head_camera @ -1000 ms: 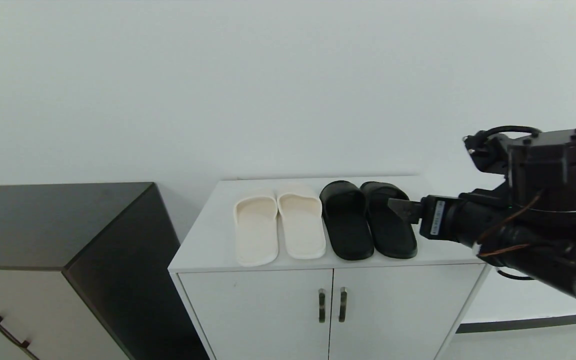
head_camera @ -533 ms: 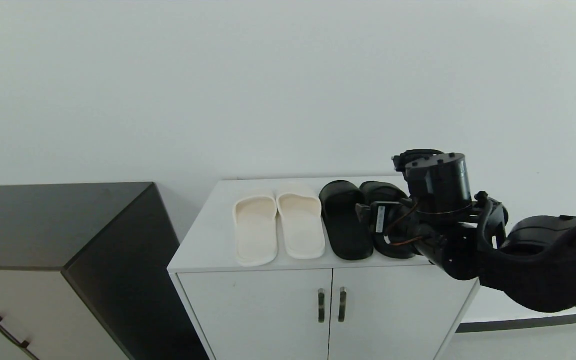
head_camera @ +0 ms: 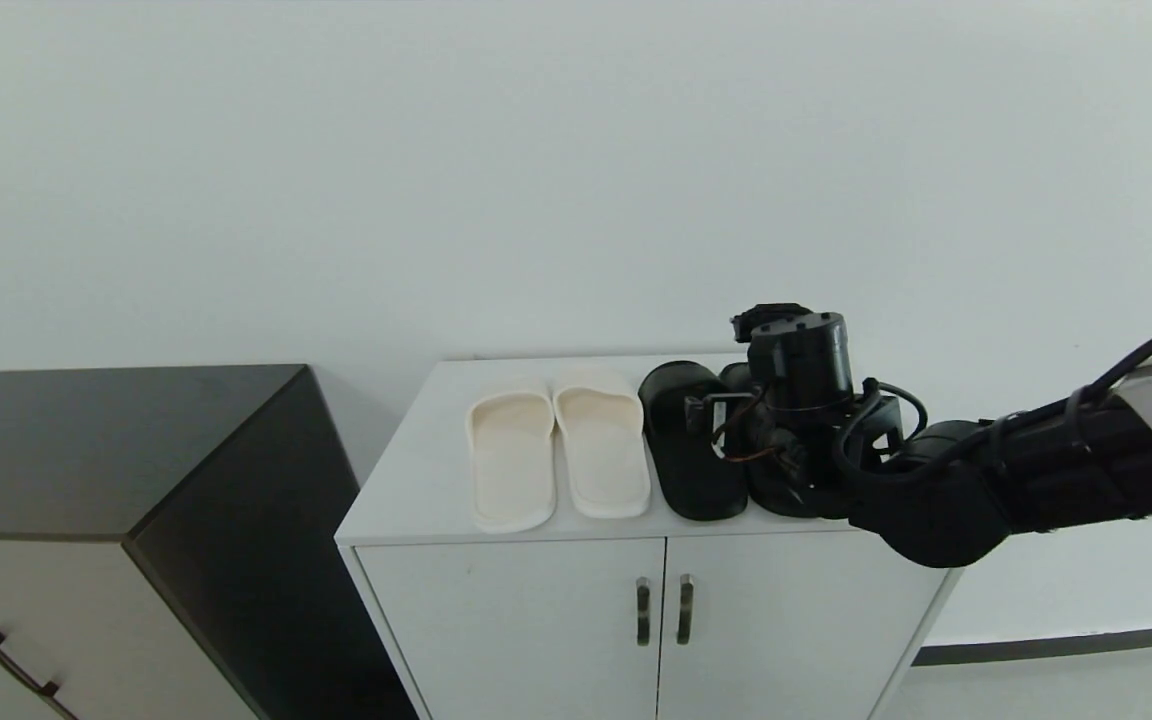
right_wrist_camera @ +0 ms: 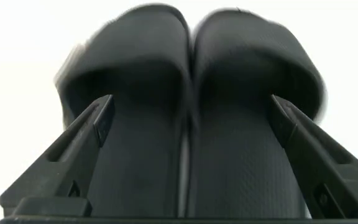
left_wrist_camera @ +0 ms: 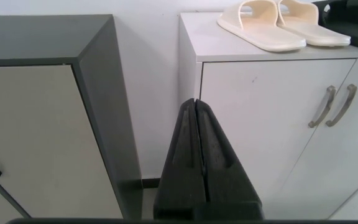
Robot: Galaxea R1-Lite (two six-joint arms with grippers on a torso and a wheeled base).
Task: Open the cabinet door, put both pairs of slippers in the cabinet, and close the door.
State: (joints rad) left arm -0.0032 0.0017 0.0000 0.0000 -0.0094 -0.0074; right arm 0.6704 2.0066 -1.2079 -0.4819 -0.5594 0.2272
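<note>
Right gripper (right_wrist_camera: 191, 102) is at the black slippers (head_camera: 688, 455) on the right side of the white cabinet (head_camera: 401, 505) top. Jaws are spread wide, one over each slipper. Blur is probably hiding whether they're touching. Left gripper (left_wrist_camera: 196, 104) is hanging closed and empty in front of the cabinet, below its top. Doors (head_camera: 536, 620) are sitting shut.

Risks I'm seeing:
- Squeezing could buckle the soft soles, so one slipper pops free.
- Any sideways drift is shoving the pair into the white slippers (head_camera: 556, 450) mid-top.
- Lifting now is leaving nowhere to stow them.

Home entryway, by look of it: low white cabinet (head_camera: 406, 505) against bare wall (head_camera: 536, 180), white slippers (head_camera: 556, 455) and black slippers (head_camera: 686, 450) on top, dark cabinet (head_camera: 86, 440) beside.
</note>
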